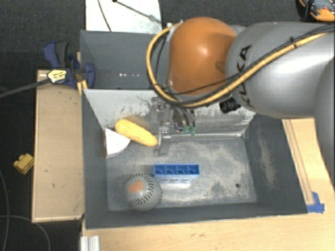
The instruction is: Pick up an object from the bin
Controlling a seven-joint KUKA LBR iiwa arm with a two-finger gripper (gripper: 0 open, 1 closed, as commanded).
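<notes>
Currently, the gripper [162, 137] hangs low at the back of the bin [225, 163], just beside the right end of a yellow banana-shaped object [135, 132]. Whether the gripper is released or clenched cannot be told, as the wrist hides it. The yellow object lies at the back left, its left end against a white wedge-shaped piece [115, 141]. It is probably a light plastic toy, stiff and smooth, and likely to slip. Grasp it across its narrow width near mid-length. A blue studded block [176, 170] and a grey ball [141, 191] lie nearer the front.
</notes>
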